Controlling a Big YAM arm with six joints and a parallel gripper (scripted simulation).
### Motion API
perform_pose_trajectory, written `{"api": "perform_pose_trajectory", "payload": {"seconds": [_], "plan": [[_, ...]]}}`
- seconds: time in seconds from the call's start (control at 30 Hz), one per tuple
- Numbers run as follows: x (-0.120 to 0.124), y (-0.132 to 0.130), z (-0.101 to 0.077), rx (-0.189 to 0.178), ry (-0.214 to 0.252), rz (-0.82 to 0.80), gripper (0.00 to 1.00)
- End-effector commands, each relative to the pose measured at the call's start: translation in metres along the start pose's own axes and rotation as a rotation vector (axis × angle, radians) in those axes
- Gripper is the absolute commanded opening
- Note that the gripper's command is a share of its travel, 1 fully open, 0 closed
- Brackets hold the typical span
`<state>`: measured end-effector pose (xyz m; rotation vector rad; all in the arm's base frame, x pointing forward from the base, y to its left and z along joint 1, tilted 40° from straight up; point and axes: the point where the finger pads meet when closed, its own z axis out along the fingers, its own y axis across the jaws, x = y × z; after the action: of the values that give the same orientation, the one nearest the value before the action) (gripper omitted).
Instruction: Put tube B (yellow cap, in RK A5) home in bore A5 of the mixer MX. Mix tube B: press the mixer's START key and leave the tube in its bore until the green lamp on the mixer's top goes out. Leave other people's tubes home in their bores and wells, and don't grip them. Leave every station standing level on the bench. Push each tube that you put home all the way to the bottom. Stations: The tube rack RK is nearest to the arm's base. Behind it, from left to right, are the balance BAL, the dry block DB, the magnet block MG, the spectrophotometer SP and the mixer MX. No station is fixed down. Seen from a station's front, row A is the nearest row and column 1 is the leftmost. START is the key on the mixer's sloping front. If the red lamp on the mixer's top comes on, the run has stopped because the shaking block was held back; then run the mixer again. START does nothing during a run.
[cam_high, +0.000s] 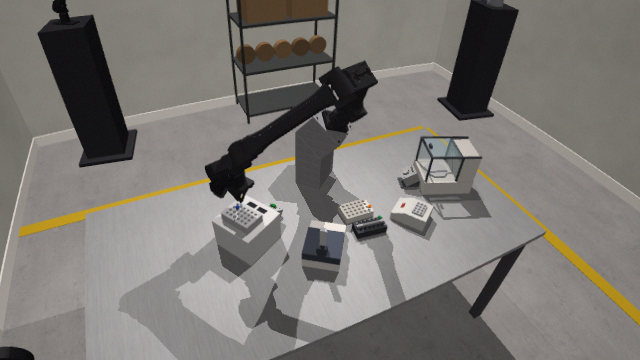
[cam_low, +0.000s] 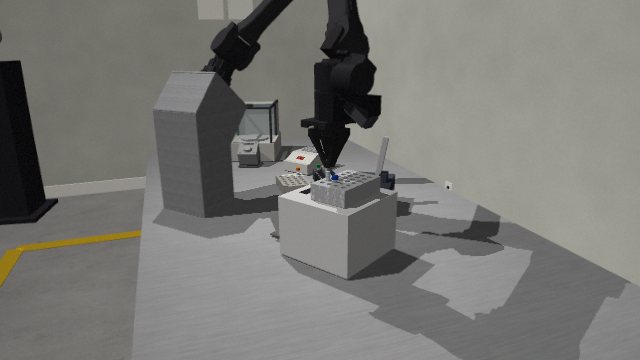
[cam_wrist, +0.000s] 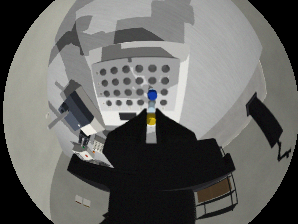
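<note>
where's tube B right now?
Tube B is shut in the pincer, over the far-left part of the mixer's block in the exterior view, beside a blue-capped tube.
</note>
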<state>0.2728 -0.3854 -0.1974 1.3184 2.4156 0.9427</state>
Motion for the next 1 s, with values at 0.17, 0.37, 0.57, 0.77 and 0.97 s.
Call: {"api": "perform_pose_trajectory", "payload": {"seconds": [0.17,0.37,0.57,0.77,0.97], "plan": [[-0.004,0.0,0.003,-0.005,-0.002,0.014,0.09],[-0.011,0.003,0.007,-0.003,-0.005,0.0,0.09],[-0.016,0.002,0.007,-0.001,-0.011,-0.004,0.09],[-0.017,0.003,0.009,0.0,-0.013,-0.006,0.09],[-0.017,0.001,0.012,0.0,-0.014,-0.004,0.09]]}}
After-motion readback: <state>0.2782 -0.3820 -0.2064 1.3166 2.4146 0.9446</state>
